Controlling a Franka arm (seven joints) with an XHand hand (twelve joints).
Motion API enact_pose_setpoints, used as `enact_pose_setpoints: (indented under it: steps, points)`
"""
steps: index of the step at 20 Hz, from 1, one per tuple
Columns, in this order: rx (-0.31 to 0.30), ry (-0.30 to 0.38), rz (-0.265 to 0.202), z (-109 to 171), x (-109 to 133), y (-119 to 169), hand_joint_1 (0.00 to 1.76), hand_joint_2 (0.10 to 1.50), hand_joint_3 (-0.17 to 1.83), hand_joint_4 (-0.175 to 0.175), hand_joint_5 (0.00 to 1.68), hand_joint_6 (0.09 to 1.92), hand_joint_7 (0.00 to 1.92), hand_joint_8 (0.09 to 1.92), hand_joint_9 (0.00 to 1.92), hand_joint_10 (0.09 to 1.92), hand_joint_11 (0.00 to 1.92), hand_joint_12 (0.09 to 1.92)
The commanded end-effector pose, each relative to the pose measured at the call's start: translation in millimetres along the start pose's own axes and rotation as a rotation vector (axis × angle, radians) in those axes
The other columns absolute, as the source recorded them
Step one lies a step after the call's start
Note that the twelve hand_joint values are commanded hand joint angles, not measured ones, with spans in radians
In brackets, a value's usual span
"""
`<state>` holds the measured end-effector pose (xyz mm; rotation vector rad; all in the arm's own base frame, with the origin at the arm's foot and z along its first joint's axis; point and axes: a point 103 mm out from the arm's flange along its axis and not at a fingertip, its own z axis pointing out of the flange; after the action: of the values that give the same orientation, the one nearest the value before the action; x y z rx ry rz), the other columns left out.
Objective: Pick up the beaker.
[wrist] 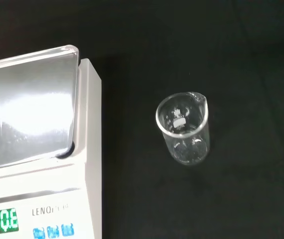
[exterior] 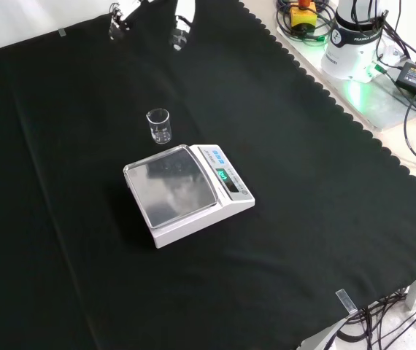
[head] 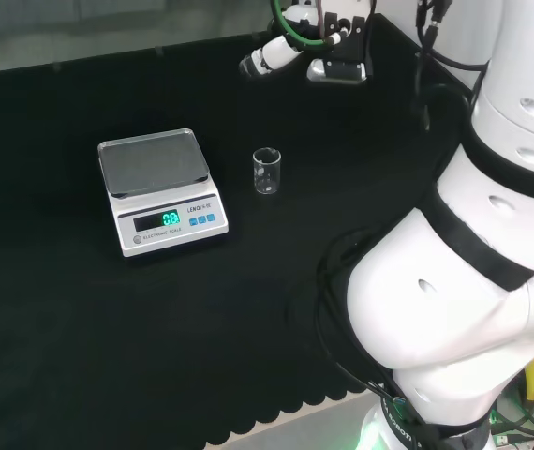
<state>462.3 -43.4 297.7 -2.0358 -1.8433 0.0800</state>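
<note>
Approach step: the hand (head: 340, 58), fingers relaxed and empty, is held well apart from the upright beaker (head: 266, 171); descent beside the scale (head: 159, 190) is required.

Big glossy white rounded arm links (head: 454, 309) swell up beside the white electronic scale with its steel pan (head: 159, 192), split by black bands at the joints and dotted with small dark screw holes. Black cables trail along them. Beyond the scale, the black and white hand (head: 337, 56) carries a green cable looping over it.
</note>
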Motion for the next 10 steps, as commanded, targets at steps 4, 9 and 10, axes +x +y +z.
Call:
enact_pose_setpoints:
  steps: [4, 9, 10]
  points:
    - [0.104, 0.137, 0.043, 48, -51, 67, 0.50, 0.80, 0.06, -0.067, 0.19, 0.09, 0.01, 0.76, 0.00, 0.77, 0.09, 1.48]
    - [0.137, 0.097, 0.057, 69, -27, 77, 0.50, 0.80, 0.05, -0.067, 0.19, 0.09, 0.01, 0.76, 0.00, 0.77, 0.09, 1.48]
    - [0.143, 0.093, 0.054, 72, -23, 79, 0.50, 0.80, 0.05, -0.068, 0.19, 0.09, 0.01, 0.76, 0.00, 0.77, 0.09, 1.48]
